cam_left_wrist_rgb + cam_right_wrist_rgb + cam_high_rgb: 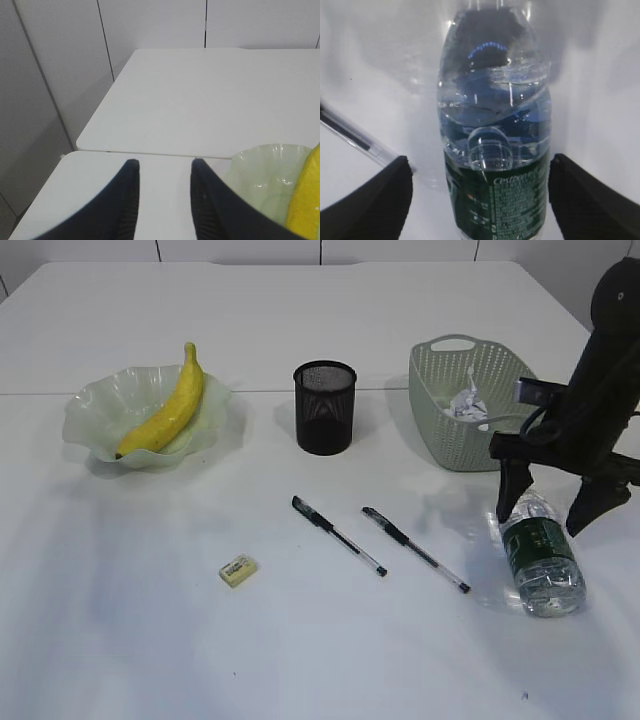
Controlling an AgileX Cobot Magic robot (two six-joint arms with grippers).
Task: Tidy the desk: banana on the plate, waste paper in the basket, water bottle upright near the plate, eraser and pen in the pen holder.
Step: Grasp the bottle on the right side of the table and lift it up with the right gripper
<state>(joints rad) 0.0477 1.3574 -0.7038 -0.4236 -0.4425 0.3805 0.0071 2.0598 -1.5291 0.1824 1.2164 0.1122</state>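
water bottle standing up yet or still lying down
Lying down. The water bottle rests on its side on the table, and the open right hand straddles it without gripping.

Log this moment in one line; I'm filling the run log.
right gripper open astride lying bottle | left gripper idle | pens, eraser undone

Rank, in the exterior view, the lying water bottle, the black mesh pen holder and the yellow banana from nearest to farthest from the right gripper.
1. Clear green-labelled water bottle, lying directly beneath the right gripper.
2. Black mesh pen holder, mid-table, to its left.
3. Yellow banana, on the far-left plate.
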